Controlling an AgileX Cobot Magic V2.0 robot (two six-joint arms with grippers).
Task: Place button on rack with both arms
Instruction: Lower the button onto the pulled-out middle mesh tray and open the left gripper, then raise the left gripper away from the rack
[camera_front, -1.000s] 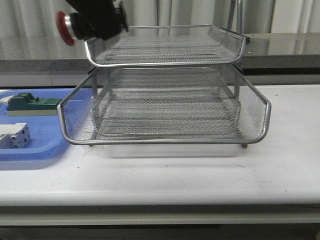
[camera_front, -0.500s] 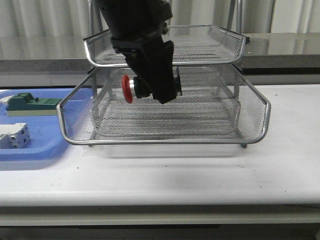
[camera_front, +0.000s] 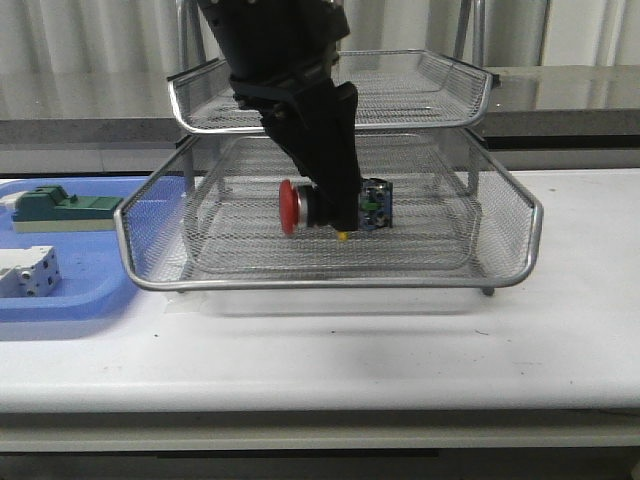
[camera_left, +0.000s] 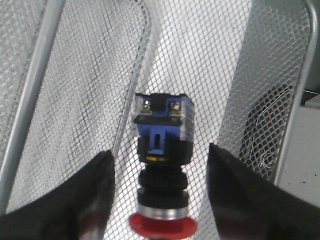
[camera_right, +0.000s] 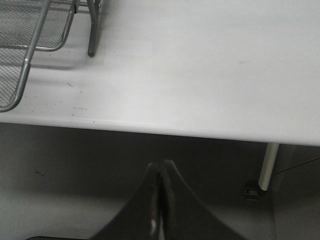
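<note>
The button (camera_front: 335, 207), with a red cap, black body and blue contact block, lies on its side in the lower tray of the silver wire-mesh rack (camera_front: 330, 284). My left gripper (camera_front: 343, 222) reaches down into that tray over the button. In the left wrist view the button (camera_left: 162, 145) lies on the mesh (camera_left: 210, 60) between the fingers of my left gripper (camera_left: 161, 200), with mesh showing on both sides; the jaws are open. My right gripper (camera_right: 161, 170) is shut and empty, higher than the table top, out of the front view.
A flat blue tray (camera_front: 60, 300) stands left of the rack with a green block (camera_front: 65, 208) and a white terminal block (camera_front: 28, 272). The rack's upper tray (camera_front: 330, 125) hangs over the lower one. A rack corner and leg (camera_right: 91, 30) show in the right wrist view.
My left gripper carried the button from beside the upper tray's left end down and right into the lower tray. The fingers now stand apart from the button.
</note>
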